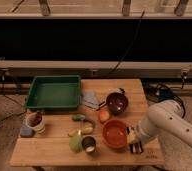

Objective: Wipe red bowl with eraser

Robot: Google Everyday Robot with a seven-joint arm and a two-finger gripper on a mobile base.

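Note:
The red bowl [114,134] sits near the table's front edge, right of centre, and looks empty. My white arm comes in from the right. Its gripper [134,142] is just off the bowl's right rim, low over the table. The gripper is shut on the eraser [135,148], a small black block with pale stripes that shows under the gripper's tip, next to the bowl and outside it.
A smaller dark maroon bowl [116,102] stands behind the red bowl, an orange fruit [104,116] to its left. A blue-grey cloth [91,99] and a green tray [53,92] lie at the back. Green items [82,120], a small cup [89,145] and a white mug [35,122] stand to the left.

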